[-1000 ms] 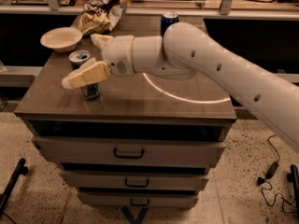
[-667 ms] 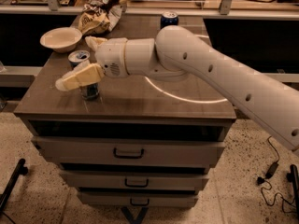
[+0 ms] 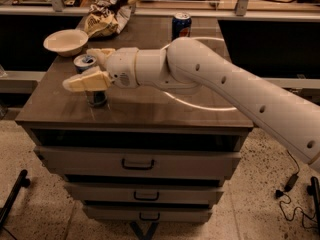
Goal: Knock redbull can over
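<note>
Straddling the redbull can [image 3: 96, 98], the gripper [image 3: 79, 69] sits at the near-left of the drawer cabinet top [image 3: 150, 110], fingers spread, one on the near side of the can, one on the far side; contact unclear. Can upright, silver top showing between them. Bowl [image 3: 65, 41] and crumpled bag [image 3: 107, 18] far-left, Pepsi can [image 3: 181, 25] far off, well apart. Judgement: close both fingers on the can.

Near front-left corner of desk [image 3: 150, 109], redbull can [image 3: 96, 98], straddled by gripper [image 3: 79, 68]. Behind, at left edge, bowl [image 3: 65, 41]. Back-left corner, bag [image 3: 107, 16]. Mid back edge, Pepsi can [image 3: 181, 25].
</note>
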`<action>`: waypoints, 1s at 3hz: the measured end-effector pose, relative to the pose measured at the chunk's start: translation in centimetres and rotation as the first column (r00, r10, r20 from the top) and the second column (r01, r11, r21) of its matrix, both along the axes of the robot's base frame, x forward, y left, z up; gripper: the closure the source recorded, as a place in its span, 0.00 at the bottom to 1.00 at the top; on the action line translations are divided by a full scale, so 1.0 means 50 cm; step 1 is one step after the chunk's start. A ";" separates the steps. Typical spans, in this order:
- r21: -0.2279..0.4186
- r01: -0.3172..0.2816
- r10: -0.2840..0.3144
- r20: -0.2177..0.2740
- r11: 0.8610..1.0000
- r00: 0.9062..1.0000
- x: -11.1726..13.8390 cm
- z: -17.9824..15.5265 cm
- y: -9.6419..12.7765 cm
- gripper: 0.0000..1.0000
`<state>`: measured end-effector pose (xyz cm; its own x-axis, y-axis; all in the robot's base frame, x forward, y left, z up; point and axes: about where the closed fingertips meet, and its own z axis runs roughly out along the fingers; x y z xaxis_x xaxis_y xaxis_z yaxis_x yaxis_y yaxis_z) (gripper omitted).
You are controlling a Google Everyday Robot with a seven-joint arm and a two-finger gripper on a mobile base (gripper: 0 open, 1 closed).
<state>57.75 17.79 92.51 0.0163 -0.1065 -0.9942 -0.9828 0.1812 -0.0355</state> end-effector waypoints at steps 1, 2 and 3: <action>0.005 0.001 -0.001 0.012 1.000 1.000 0.011 -0.010 -0.020 0.49; 0.033 -0.025 0.023 0.043 0.999 0.999 0.014 -0.003 -0.038 0.70; 0.008 -0.081 0.079 0.162 0.997 0.984 0.001 0.072 -0.068 1.00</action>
<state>57.81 14.39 96.09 0.1843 -0.0843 -0.9792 -0.9757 0.1041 -0.1926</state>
